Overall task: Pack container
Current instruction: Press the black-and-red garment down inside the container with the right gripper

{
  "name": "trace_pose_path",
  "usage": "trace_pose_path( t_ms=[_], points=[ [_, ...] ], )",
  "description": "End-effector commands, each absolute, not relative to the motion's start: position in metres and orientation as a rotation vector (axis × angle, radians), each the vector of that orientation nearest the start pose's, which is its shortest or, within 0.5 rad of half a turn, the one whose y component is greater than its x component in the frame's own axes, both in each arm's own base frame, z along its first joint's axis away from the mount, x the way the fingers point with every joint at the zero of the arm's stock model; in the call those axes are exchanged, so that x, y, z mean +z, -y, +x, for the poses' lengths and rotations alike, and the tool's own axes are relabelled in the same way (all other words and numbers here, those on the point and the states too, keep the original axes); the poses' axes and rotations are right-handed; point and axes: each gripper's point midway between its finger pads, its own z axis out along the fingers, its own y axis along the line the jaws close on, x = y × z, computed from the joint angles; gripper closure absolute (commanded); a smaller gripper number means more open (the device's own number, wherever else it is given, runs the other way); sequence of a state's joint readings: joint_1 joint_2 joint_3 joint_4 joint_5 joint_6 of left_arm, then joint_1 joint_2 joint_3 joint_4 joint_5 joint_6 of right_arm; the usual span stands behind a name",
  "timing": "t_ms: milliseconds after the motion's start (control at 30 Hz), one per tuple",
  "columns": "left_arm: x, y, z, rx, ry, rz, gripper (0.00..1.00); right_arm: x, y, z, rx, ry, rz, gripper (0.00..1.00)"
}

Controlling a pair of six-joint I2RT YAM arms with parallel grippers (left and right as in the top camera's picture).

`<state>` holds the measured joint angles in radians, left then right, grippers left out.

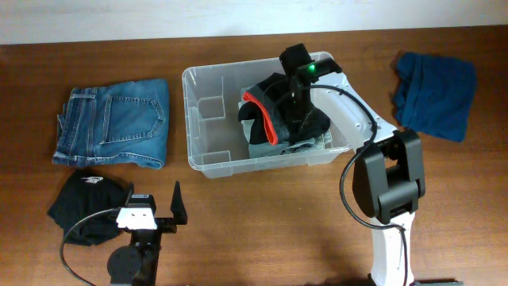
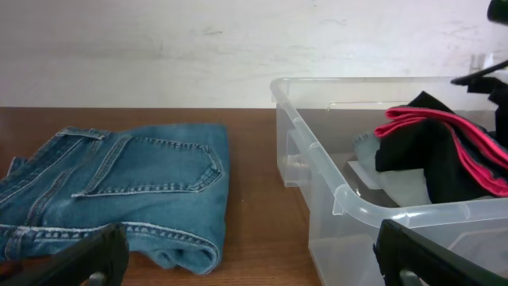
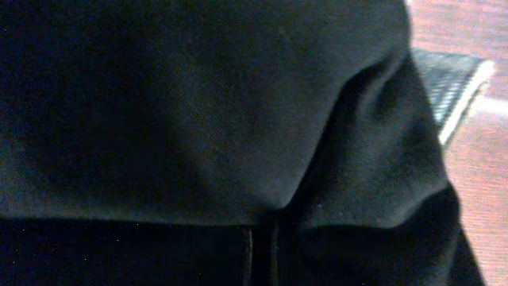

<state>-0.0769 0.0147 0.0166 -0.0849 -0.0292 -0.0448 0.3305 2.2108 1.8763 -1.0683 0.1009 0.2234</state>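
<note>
The container (image 1: 208, 147), a clear plastic tub, stands mid-table; in the left wrist view its near corner is the container (image 2: 317, 151). Inside lies a black garment with red trim (image 1: 313, 123) on grey folded clothing (image 1: 258, 147). My right gripper (image 1: 298, 103) reaches down into the tub onto that black garment. In the right wrist view black cloth (image 3: 198, 103) fills the frame, and a fold runs into the shut right gripper (image 3: 260, 254). My left gripper (image 1: 155, 205) is held up at the front left, open and empty; in its own view the left gripper (image 2: 254, 254) faces the tub and the jeans.
Folded blue jeans (image 1: 115, 125) lie left of the tub. A black garment (image 1: 83, 202) sits on the table beside the left arm. A dark blue garment (image 1: 432, 94) lies at the back right. The right arm's base (image 1: 421, 283) stands right of the tub.
</note>
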Motion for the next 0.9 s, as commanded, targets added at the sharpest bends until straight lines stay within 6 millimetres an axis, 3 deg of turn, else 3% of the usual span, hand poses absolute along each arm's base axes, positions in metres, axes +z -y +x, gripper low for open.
trace_pose_path(
  t_ms=[0, 67, 100, 200, 267, 467, 667, 867],
  points=[
    [0.156, 0.014, 0.246, -0.061, -1.652, 0.02, 0.01, 0.127, -0.142, 0.464, -0.001, -2.808, -0.141, 0.96],
    [0.156, 0.014, 0.246, -0.06, -1.652, 0.02, 0.01, 0.18, -0.153, 0.467, 0.052, -2.688, -0.155, 0.96],
    [0.156, 0.014, 0.246, -0.06, -1.652, 0.02, 0.01, 0.194, -0.157, 0.467, 0.069, -2.652, -0.16, 0.96],
    [0.156, 0.014, 0.246, -0.061, -1.652, 0.02, 0.01, 0.209, -0.168, 0.465, 0.105, -2.61, -0.182, 0.96],
    [0.156, 0.014, 0.246, -0.06, -1.652, 0.02, 0.01, 0.207, -0.172, 0.463, 0.115, -2.616, -0.196, 0.96],
    [0.156, 0.014, 0.246, -0.061, -1.652, 0.02, 0.01, 0.171, -0.198, 0.456, 0.201, -2.679, -0.352, 0.96],
    [0.156, 0.014, 0.246, -0.06, -1.652, 0.02, 0.01, 0.122, -0.198, 0.452, 0.169, -2.773, -0.368, 0.96],
    [0.156, 0.014, 0.246, -0.061, -1.652, 0.02, 0.01, 0.055, -0.192, 0.439, 0.128, -2.881, -0.391, 0.95]
  ],
)
